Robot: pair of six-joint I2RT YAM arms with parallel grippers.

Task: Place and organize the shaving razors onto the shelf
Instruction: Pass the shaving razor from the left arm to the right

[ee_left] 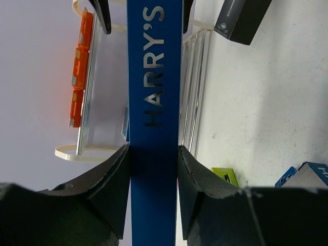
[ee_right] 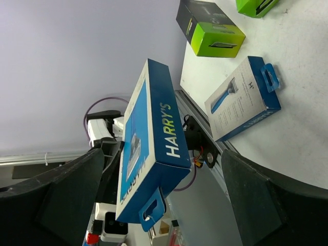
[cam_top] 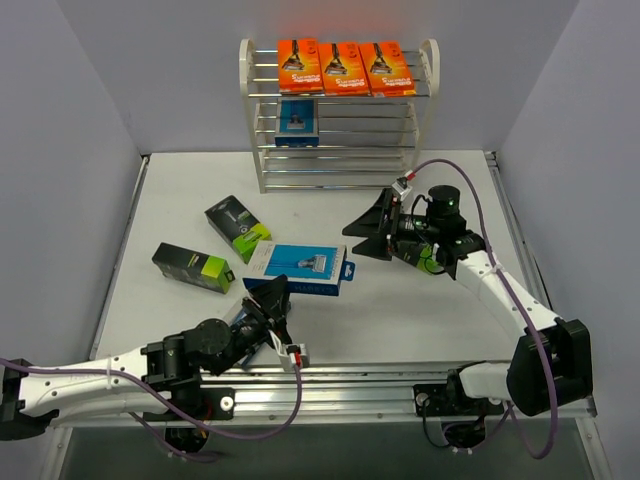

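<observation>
Left claw clamps the blue pack by its flat faces, so a nudge from the wide-apart right claw could twist it loose.

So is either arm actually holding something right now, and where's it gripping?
The left gripper pinches a blue Harry's pack across its two broad faces, near one end. The right gripper is open and empty.

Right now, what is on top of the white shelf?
Three orange razor packs lie side by side on the top rods of the shelf. A blue pack sits lower down. The rods beneath the orange packs are mostly bare.
</observation>
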